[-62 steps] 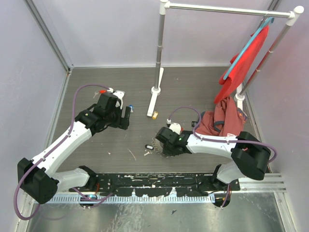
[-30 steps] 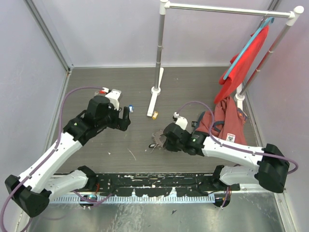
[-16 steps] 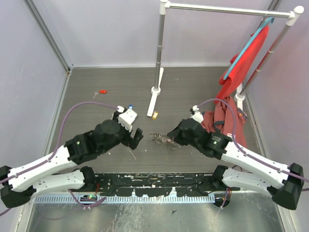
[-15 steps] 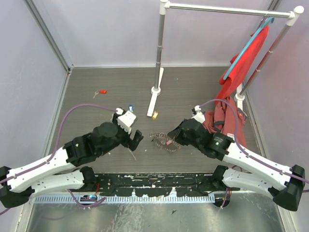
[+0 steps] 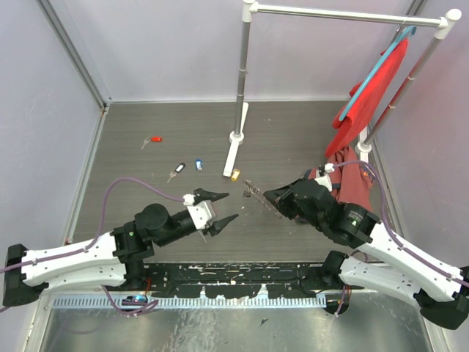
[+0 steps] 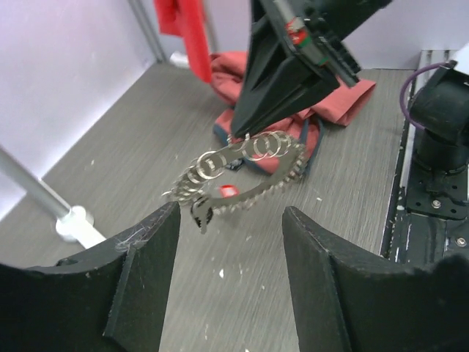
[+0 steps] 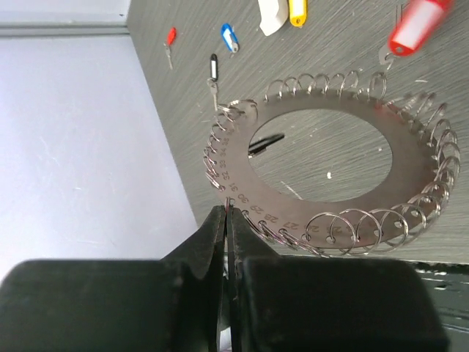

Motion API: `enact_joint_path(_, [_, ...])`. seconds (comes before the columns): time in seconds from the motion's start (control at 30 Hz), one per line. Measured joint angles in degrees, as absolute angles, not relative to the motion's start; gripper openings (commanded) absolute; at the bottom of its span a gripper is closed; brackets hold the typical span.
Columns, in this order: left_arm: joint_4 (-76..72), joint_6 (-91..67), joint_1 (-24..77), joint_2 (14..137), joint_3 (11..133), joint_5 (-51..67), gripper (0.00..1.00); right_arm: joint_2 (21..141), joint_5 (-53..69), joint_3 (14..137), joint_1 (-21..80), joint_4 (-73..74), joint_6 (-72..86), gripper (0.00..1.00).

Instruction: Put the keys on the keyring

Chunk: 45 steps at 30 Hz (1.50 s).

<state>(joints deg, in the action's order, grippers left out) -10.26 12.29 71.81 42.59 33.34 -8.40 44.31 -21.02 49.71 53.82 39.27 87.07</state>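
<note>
Your right gripper (image 7: 227,214) has its fingers pinched tight on the rim of the keyring (image 7: 414,161), holding it in the air just on the near side of the rack foot (image 5: 233,155). The keyring is a flat grey disc with a wide hole, numbers stamped along it, and small silvery split rings looped all round its edge. Your left gripper (image 5: 231,206) is spread wide and empty, facing the keyring from left of the foot. The yellow key (image 5: 234,174) lies at the foot's near tip. The blue key (image 5: 198,166) and black key (image 5: 179,167) lie to its left, and the red key (image 5: 154,139) farther left. The floor (image 5: 293,139) is grey wood-grain flecked with white, the walls are pale lilac, and a red cloth (image 5: 344,183) is heaped right of the foot.
</note>
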Motion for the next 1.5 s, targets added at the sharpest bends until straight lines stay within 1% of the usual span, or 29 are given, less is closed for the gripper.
enact_joint_path(0.13, [-16.2, 16.8, 73.9, 47.4, 33.3, -6.0, 0.65, 42.1, -21.6, 49.7, 53.8, 39.7, 91.0, 0.01])
enact_joint_path(0.23, [-19.6, 20.4, 75.7, 50.9, 33.3, -6.5, 0.65, 40.1, -22.4, 49.7, 53.8, 40.6, 93.1, 0.01])
enact_joint_path(0.47, [-26.9, 28.3, 78.6, 58.3, 33.8, -11.5, 0.53, 37.5, -23.8, 49.7, 53.8, 42.4, 95.8, 0.01])
enact_joint_path(0.63, [-31.9, 32.5, 78.7, 62.2, 35.8, -13.7, 0.49, 37.4, -24.1, 49.7, 53.8, 42.5, 96.1, 0.01])
enact_joint_path(0.7, [-33.4, 34.0, 78.7, 63.5, 36.6, -14.0, 0.46, 37.4, -24.2, 49.7, 53.8, 42.5, 96.1, 0.01])
enact_joint_path(0.8, [-34.7, 35.9, 78.7, 64.8, 37.5, -14.1, 0.42, 37.4, -24.2, 49.7, 53.8, 42.5, 96.1, 0.01])
enact_joint_path(0.9, [-35.6, 37.2, 78.7, 66.0, 38.5, -14.0, 0.4, 37.3, -24.2, 49.7, 53.8, 42.5, 96.1, 0.01])
enact_joint_path(1.5, [-37.9, 43.3, 78.7, 72.5, 40.1, -14.6, 0.42, 37.0, -23.6, 49.7, 53.8, 42.2, 95.7, 0.01])
